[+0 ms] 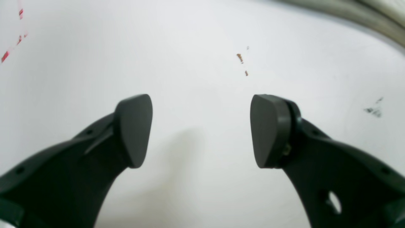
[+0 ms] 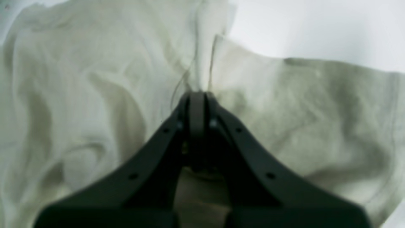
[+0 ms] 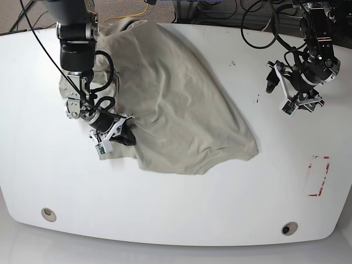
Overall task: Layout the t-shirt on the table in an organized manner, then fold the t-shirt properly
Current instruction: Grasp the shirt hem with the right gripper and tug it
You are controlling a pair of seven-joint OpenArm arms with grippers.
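Observation:
The beige t-shirt point(image 3: 176, 104) lies wrinkled and bunched on the white table point(image 3: 192, 209), reaching from the far left edge toward the middle. My right gripper point(image 3: 126, 136) sits at the shirt's near-left edge, shut on a pinch of the fabric. In the right wrist view that gripper point(image 2: 197, 95) has its jaws closed on a raised fold of the t-shirt point(image 2: 95, 79). Over bare table point(image 1: 196, 47) at the far right, my left gripper point(image 3: 279, 92) is open and away from the shirt. The left wrist view shows the left gripper point(image 1: 201, 129) holding nothing.
A red tape rectangle point(image 3: 319, 176) marks the table's right side, seen also as red tape point(image 1: 4, 57). Two grommet holes point(image 3: 48, 213) point(image 3: 288, 227) lie near the front edge. Small brown specks point(image 1: 240, 58) dot the surface. Cables point(image 3: 258, 27) hang at the back.

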